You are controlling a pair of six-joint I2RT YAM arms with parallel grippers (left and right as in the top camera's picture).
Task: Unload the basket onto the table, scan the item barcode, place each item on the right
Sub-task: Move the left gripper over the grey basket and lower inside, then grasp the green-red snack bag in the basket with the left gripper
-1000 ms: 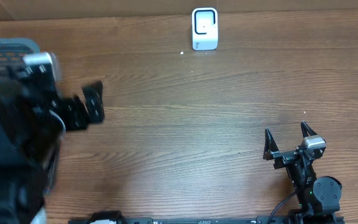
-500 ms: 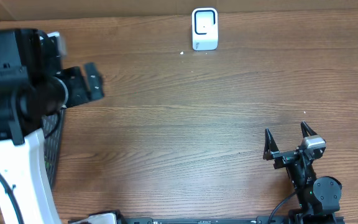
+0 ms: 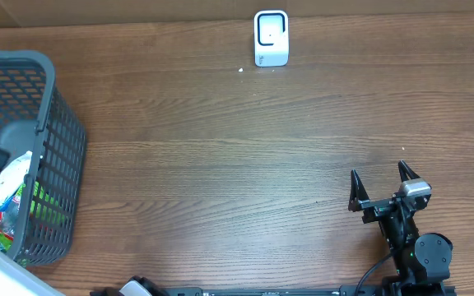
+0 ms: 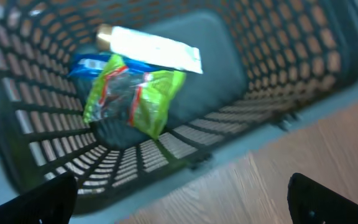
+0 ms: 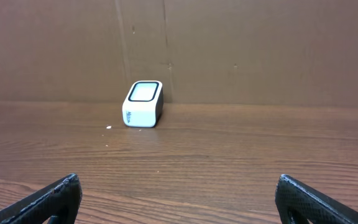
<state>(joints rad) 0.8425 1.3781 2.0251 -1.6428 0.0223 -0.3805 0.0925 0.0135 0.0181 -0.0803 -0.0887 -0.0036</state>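
From above, the right claw (image 3: 381, 185) sits wide and empty, the scanner (image 3: 271, 37) well ahead of it. Beneath the left claw (image 4: 179, 186), also wide, a green packet (image 4: 132, 93) touches a white tube (image 4: 151, 48) inside the basket (image 4: 278, 74); a sloppy dive could snag mesh or pinch both. The right claw's own camera shows the scanner dead ahead.

A grey mesh basket (image 3: 56, 156) stood at the left edge of the wooden table (image 3: 220, 164). It held a white packet (image 3: 11, 177) and a green packet (image 3: 35, 201), lying against each other. A white scanner (image 3: 271, 37) stood at the far edge, centred, well apart from the basket. A small white speck (image 3: 241, 70) lay just beside it. The right gripper (image 3: 378, 171) rested near the front right corner, fingers spread wide, gripping nothing and pointing toward the far edge.
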